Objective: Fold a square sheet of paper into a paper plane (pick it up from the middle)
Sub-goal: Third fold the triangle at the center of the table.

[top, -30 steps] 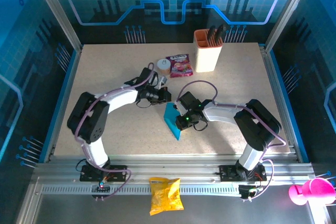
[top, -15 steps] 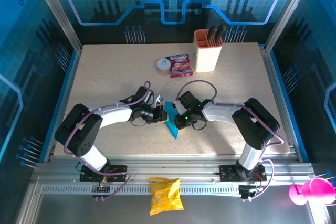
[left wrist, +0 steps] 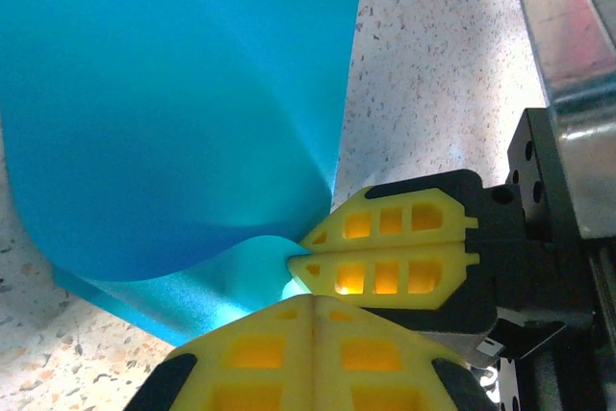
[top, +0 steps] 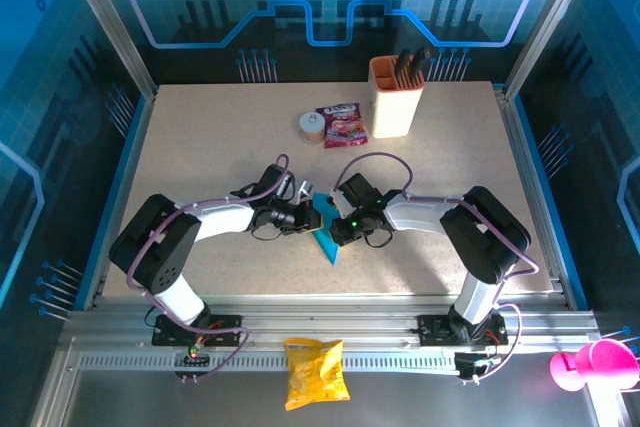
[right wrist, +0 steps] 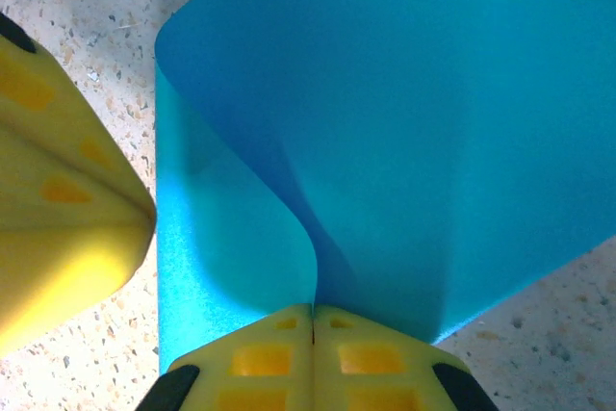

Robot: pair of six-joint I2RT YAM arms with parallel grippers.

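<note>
The square sheet of paper (top: 326,230) is bright cyan-blue and lies bent near the table's middle, between my two grippers. My right gripper (top: 338,230) is shut on it. In the right wrist view a curled fold of the sheet (right wrist: 404,113) runs into the closed tips of that gripper (right wrist: 313,307). My left gripper (top: 303,217) is shut, its tips (left wrist: 313,297) resting at the edge of the sheet (left wrist: 173,93), with no paper visible between them. The right fingers (left wrist: 385,247) sit just beyond those tips. The left fingers (right wrist: 58,228) touch the sheet's left edge.
At the back stands a beige holder cup (top: 396,97), with a pink-red snack packet (top: 342,125) and a small tape roll (top: 312,125) to its left. A yellow snack bag (top: 315,372) lies on the front rail. A pink object (top: 590,362) sits at the lower right.
My left arm swung from the back, near the tape roll, forward to the sheet, and its gripper now meets the paper's left edge. The right gripper kept hold of the paper.
</note>
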